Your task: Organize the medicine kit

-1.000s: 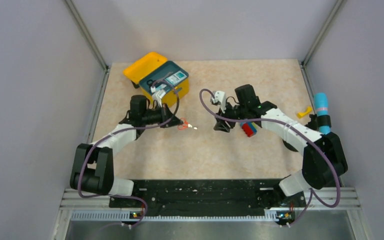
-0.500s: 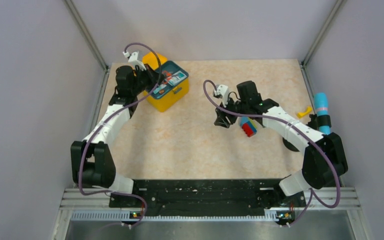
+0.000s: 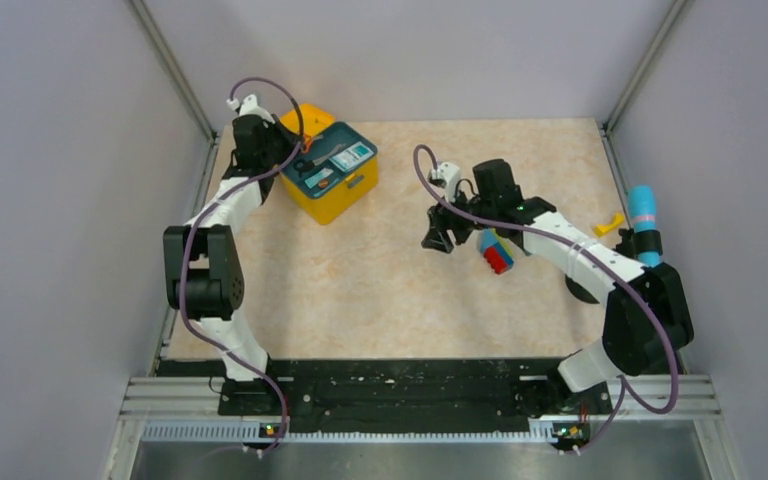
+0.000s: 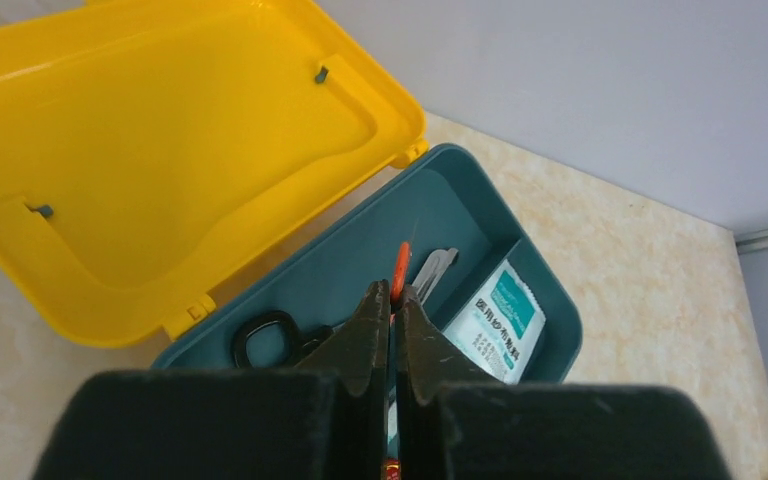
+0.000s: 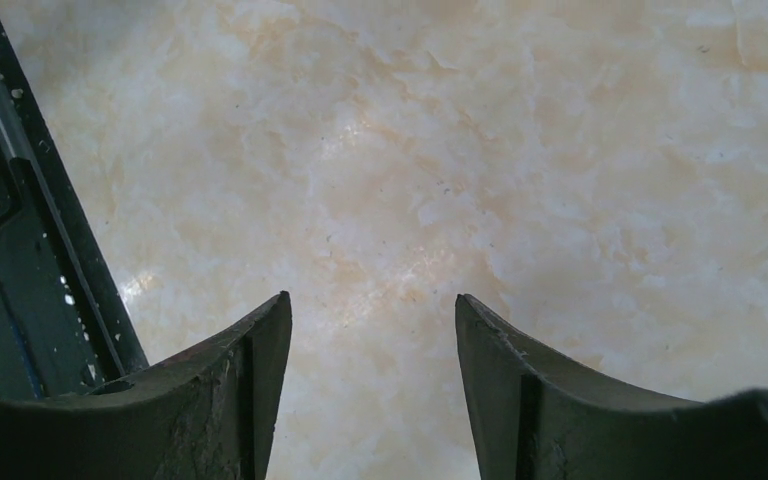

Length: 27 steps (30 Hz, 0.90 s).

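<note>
Under L gripper (image 4: pixel 390 296); med kit (image 4: pixel 150 150), open

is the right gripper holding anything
No, the right gripper stands open, with only bare tabletop showing between its fingers.

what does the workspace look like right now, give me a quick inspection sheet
surface: beige marbled table, bare below the right arm's wrist camera
job's things: medicine kit open, lid laid back; teal tray seated in it holds a packet and black-handled scissors
clutter: coloured blocks, blue cylinder, small yellow piece
grippers: left fingers shut on a thin orange item above the tray; right fingers open, holding nothing
cables: purple cable looped at each wrist, no snag seen
surroundings: grey walls, metal frame posts
</note>
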### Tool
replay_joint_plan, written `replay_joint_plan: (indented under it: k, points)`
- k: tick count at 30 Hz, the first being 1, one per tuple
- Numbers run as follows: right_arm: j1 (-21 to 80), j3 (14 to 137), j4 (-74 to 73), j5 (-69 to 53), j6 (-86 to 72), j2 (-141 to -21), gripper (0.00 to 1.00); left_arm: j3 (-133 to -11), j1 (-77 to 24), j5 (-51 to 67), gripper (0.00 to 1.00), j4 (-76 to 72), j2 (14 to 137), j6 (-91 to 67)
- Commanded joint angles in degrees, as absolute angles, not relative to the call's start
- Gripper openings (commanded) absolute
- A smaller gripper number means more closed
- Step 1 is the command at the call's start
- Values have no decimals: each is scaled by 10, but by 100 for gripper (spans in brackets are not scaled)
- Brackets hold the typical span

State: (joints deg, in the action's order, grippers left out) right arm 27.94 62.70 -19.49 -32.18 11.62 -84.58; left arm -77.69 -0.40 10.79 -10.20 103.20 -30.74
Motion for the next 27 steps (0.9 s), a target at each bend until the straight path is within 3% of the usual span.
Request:
replay_joint_plan:
  k: [1, 4, 9, 11, 19, 27]
  points:
    - [277, 673, -124, -341, 23, -884, 65, -806, -8, 90, 0, -117, 1054, -315]
    - [276, 704, -73, -360, -49, -921, 75, -820, -5, 90, 0, -111, 1073, -311]
    - [276, 787, 3, -366, -150, -1011, 82, -832, -4, 83, 35, -73, 1069, -314]
    - [276, 819, 37, -359, -190, -1042, 83, -827, -4, 83, 42, -61, 1050, -306]
    - [276, 942, 80, -231, -348, -1167, 67, -816, 53, 139, 48, 42, 956, -235]
    - [281, 1047, 121, -201, -418, -1286, 65, -731, 98, 273, 49, 124, 848, -93]
